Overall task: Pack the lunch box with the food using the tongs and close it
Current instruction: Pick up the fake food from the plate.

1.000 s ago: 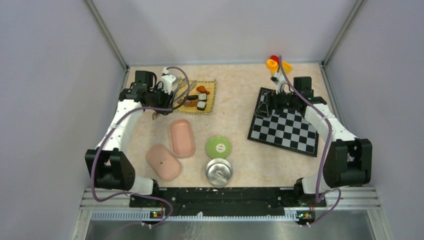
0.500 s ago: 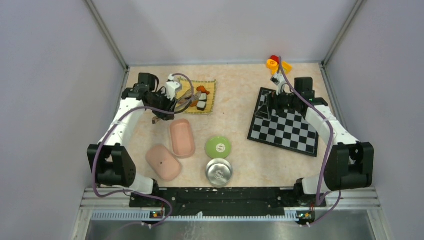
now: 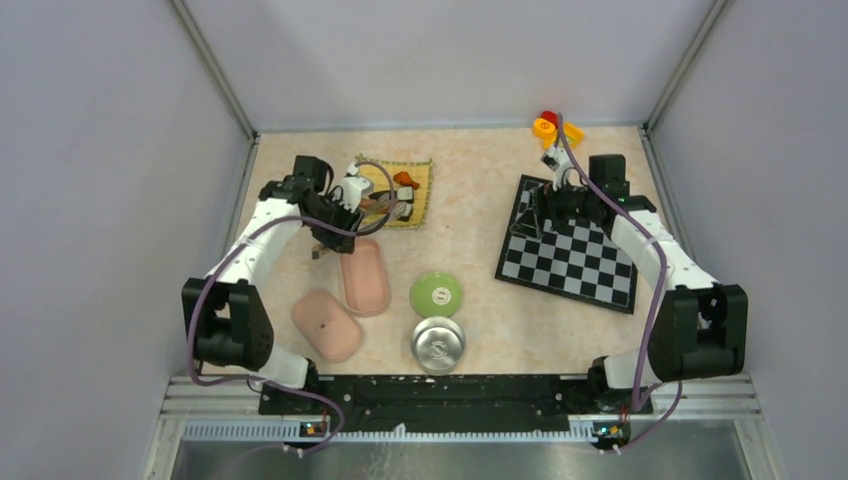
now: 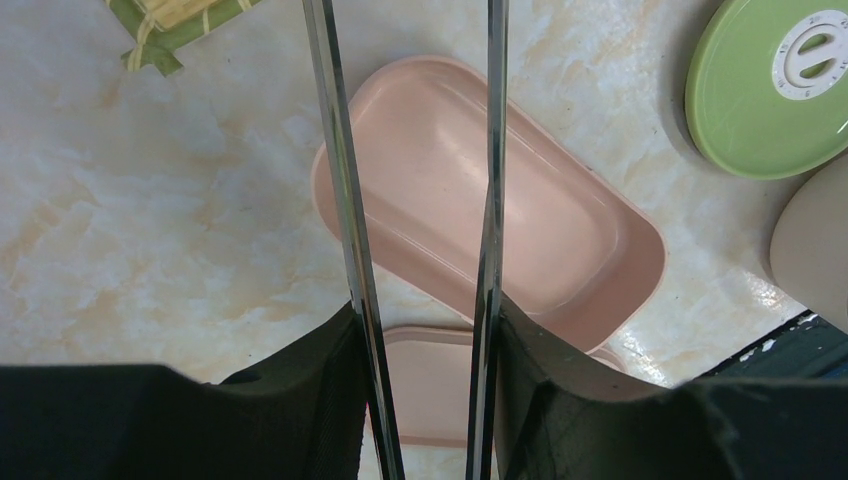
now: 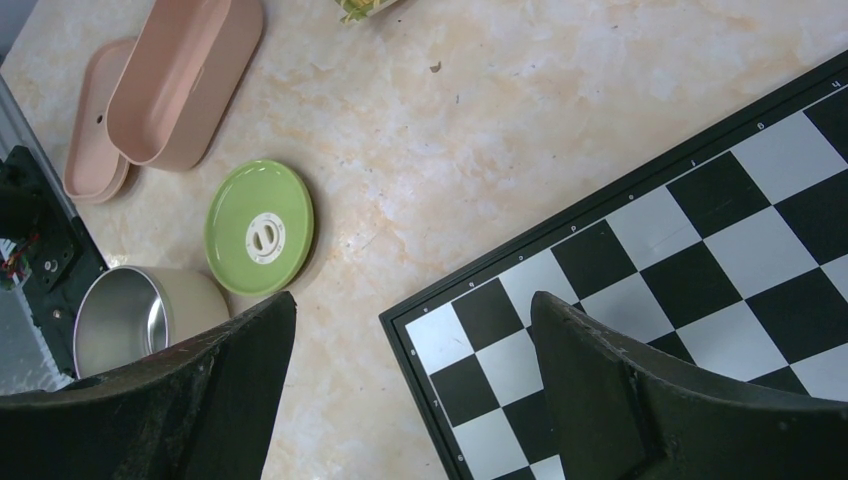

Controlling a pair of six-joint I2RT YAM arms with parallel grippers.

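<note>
Since a second ago the left arm has swung off the yellow mat [image 3: 412,172] toward the near side. The left gripper [image 3: 338,215] now hangs by the far end of the lunch box [image 3: 365,278]. The right arm has not budged.

In the left wrist view the black fingers [image 4: 300,400] press in on the two silver arms of the tongs [image 4: 345,200], one from each side. The arms stand apart from each other and run out above the open box.

The box is a pink oblong tub lying open on the table [image 3: 480,200], and what shows of its inside is bare pink floor. Its lid [image 3: 327,324] lies flat just beside it, to the near left. To the right of the box sits a green lid [image 3: 436,294], and nearer than that a round steel pot [image 3: 437,343]. In the right wrist view the pot is mostly in sight, its open mouth showing bare steel inside.

The food [image 3: 404,182] is on the mat. A reddish piece and a black-and-white roll are in sight, and the rest is tucked behind the left wrist and its cable.

The tong tips run off the upper edge of the wrist picture, so I can't tell whether a morsel is caught between them. From above, the tongs can be seen reaching over the food on the mat.

The right gripper [image 5: 412,300] hovers over a corner of the chessboard [image 5: 700,250], its fingers spread wide with only board and table showing between them.
</note>
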